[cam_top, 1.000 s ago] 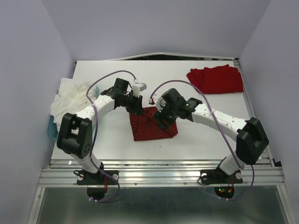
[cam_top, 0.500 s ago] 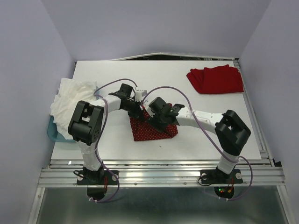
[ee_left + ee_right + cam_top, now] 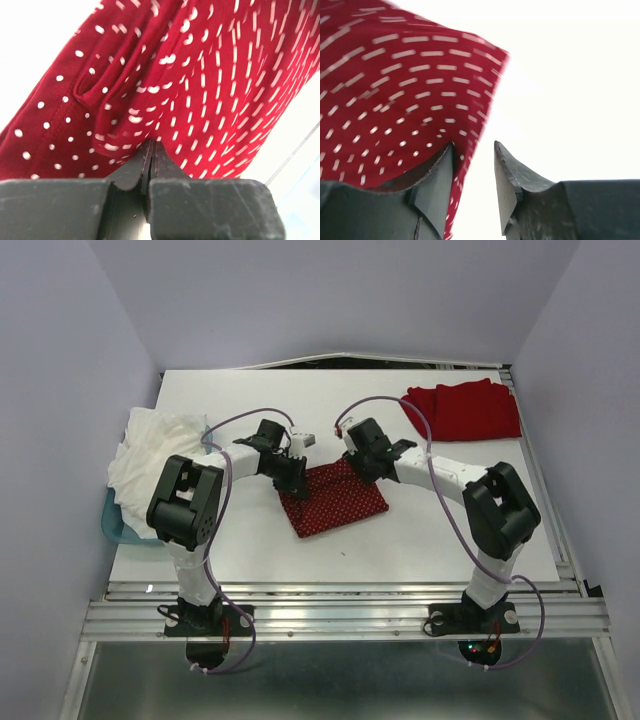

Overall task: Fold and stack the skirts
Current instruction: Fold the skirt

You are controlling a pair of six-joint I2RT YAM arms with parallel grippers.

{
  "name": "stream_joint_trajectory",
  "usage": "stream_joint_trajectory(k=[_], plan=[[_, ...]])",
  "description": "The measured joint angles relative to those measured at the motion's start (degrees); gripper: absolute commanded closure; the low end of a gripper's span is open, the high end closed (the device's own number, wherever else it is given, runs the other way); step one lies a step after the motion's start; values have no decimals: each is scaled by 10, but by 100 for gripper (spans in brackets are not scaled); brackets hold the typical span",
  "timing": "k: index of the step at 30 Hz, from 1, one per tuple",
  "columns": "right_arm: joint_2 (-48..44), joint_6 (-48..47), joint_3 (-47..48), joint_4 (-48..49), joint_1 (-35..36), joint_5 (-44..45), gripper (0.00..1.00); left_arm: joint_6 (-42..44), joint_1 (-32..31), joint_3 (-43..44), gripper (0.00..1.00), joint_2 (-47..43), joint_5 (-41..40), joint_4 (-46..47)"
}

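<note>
I am reaching out over a white table [image 3: 430,530] closed in by pale lilac walls. Past the near edge, about midway between the left and right edges, the dark red polka-dot skirt [image 3: 335,502] is lying as a folded, roughly square pad, turned a little askew. My left gripper [image 3: 151,146] is pressing down at the pad's far left corner, its fingers pinched together on a ridge of the dotted cloth. My right gripper [image 3: 473,150] is sitting at the far right corner with only a narrow gap between its fingers; the cloth's edge is lying against the inner face of one finger and nothing is clamped. By the left edge a heap of white cloth [image 3: 150,445] is spilling over a blue bin [image 3: 112,520]. Towards the far right corner the plain red skirt [image 3: 463,410] is lying flat, well apart from both my grippers.
</note>
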Motion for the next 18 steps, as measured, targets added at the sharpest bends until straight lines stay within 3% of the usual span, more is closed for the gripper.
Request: stream_joint_trajectory(k=[6,13,18], plan=[[22,6,21,23,-82,-14,57,6,0,5,100,2,1,0],[-3,16,21,16,-82,-57,48,17,8,5,96,2,-5,-7],[-47,26,35,1,-82,-137,48,26,11,5,94,-13,-5,-12]])
